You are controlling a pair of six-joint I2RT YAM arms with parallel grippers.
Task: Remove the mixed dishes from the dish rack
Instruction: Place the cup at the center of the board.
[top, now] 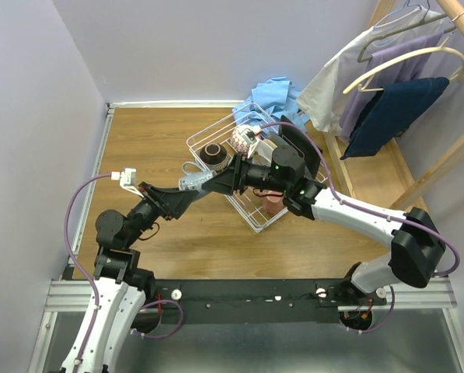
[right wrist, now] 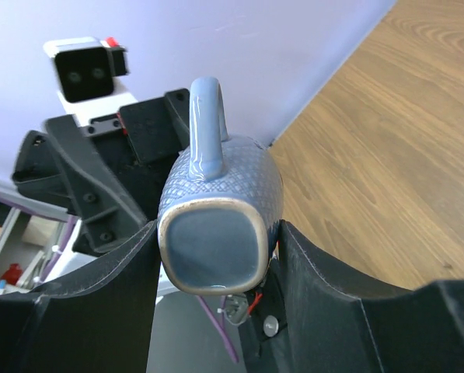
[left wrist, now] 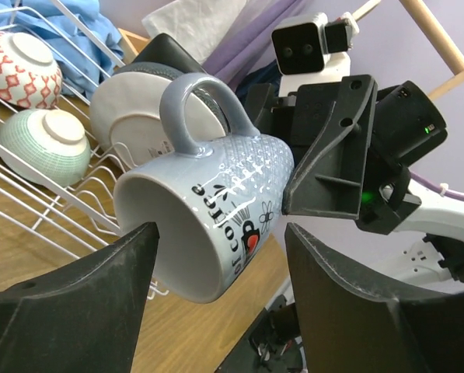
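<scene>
Wooden table [top: 138,140] carries the dish rack [top: 251,221], which holds a pale plate [left wrist: 130,116], a green bowl [left wrist: 41,148] and a red-patterned bowl [left wrist: 22,66], so most of the unloading looks undone. Above it, the right gripper [right wrist: 216,256] pinches a grey-blue mug [left wrist: 216,210] by its base. The left gripper [left wrist: 220,229] stands spread at the mug's rim.

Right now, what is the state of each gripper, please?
Left gripper: open, fingers on either side of the grey mug.
Right gripper: closed, holding that mug by its base.
</scene>
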